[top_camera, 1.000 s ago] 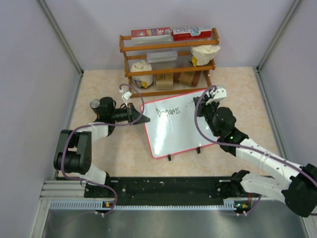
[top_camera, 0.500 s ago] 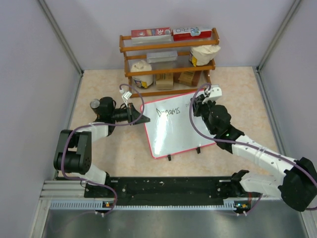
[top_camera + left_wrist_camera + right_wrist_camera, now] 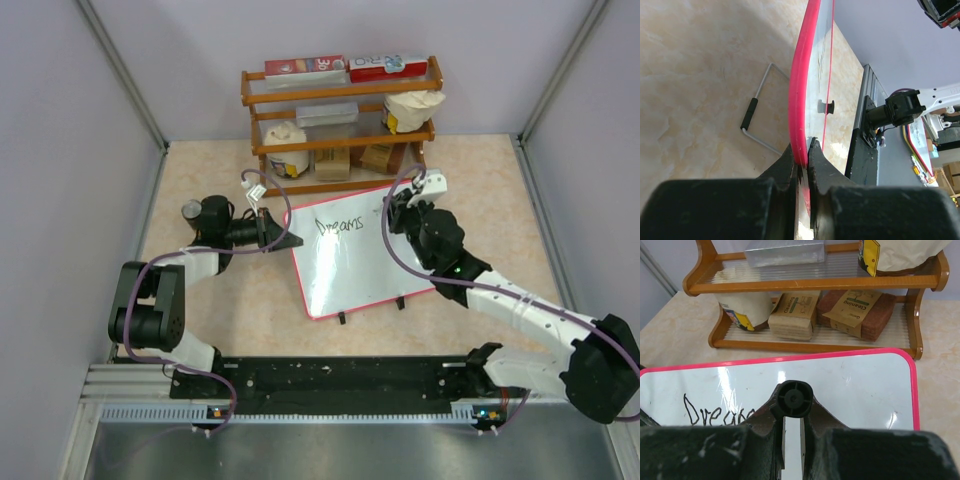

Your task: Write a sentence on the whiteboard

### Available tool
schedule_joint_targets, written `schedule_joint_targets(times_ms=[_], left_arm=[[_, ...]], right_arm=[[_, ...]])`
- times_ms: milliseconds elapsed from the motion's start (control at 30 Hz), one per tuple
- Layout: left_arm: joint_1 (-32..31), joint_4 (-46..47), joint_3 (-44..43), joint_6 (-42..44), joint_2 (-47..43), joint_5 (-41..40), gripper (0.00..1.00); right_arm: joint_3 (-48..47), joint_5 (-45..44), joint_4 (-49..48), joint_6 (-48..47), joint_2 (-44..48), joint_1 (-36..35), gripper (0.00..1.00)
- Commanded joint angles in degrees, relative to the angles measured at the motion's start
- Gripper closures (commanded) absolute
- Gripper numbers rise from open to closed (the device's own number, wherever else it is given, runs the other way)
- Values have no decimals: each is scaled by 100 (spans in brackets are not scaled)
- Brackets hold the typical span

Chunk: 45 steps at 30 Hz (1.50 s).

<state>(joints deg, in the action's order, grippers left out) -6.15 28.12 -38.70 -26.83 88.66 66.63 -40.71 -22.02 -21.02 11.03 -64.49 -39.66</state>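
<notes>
Left gripper (image 3: 802,150) is pinching the whiteboard (image 3: 360,270) by its red edge, board propped at a slant before the shelf (image 3: 345,140). Right gripper (image 3: 792,415) is clamping the marker (image 3: 791,397) beside the sentence (image 3: 338,227), one word so far. We are advising firm bracing, light tip pressure, a clear word gap.

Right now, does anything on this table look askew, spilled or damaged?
Only the whiteboard is askew: it sits rotated against the edges of the table, its red edge clamped in the left pincer. That looks like deliberate bracing. Nothing seems spilled or damaged, and the shelf looks orderly.
</notes>
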Motion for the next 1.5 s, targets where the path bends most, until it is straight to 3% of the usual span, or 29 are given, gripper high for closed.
schedule_joint_targets(times_ms=[0,400,1467], left_arm=[[-158,-52,47,1206,169,-326,100],[-167,-52,47,1206,160,-326,100],[-167,-61,38,1215,160,-326,100]], right_arm=[[80,-57,159,110,200,-24,100],[406,84,291,268,446,-33,100],[-51,-549,141,286,94,-7,100]])
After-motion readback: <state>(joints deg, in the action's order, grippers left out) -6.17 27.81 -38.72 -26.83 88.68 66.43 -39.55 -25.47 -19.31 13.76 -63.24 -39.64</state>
